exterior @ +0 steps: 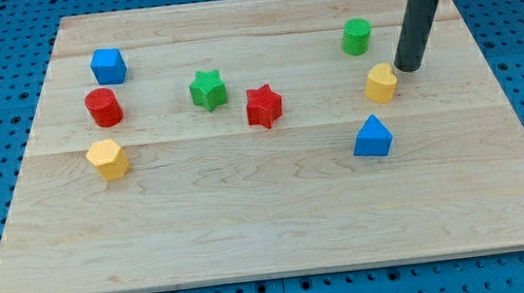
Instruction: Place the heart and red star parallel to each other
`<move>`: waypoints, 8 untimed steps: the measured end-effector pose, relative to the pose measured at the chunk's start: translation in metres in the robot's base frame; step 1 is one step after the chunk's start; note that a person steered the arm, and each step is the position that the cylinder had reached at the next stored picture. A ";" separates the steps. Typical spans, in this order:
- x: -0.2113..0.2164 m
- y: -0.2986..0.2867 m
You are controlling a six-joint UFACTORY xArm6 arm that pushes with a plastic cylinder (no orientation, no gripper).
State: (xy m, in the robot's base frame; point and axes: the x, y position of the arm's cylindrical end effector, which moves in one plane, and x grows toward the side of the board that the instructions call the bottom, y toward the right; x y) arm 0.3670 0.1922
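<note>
Resting my tip [407, 70] on the wooden board [271, 233], just to the view's right of the yellow heart [381, 82]; cannot tell whether touching.

Ends as a plain dark rod, grasping nothing. Counting eight blocks, two of each colour. Near the heart: green cylinder [356, 36] toward the view's top, blue triangular block [372, 137] toward the bottom. Well apart to the view's left: red star [264, 105], with open board between it and the heart. Just left of that, green star [207, 89]. Far left: blue cube [108, 65], red cylinder [103, 107], yellow hexagon [107, 159].
</note>
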 end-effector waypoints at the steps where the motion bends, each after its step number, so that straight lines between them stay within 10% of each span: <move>1: 0.000 0.003; 8: 0.061 -0.091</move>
State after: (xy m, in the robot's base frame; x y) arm 0.4279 0.1012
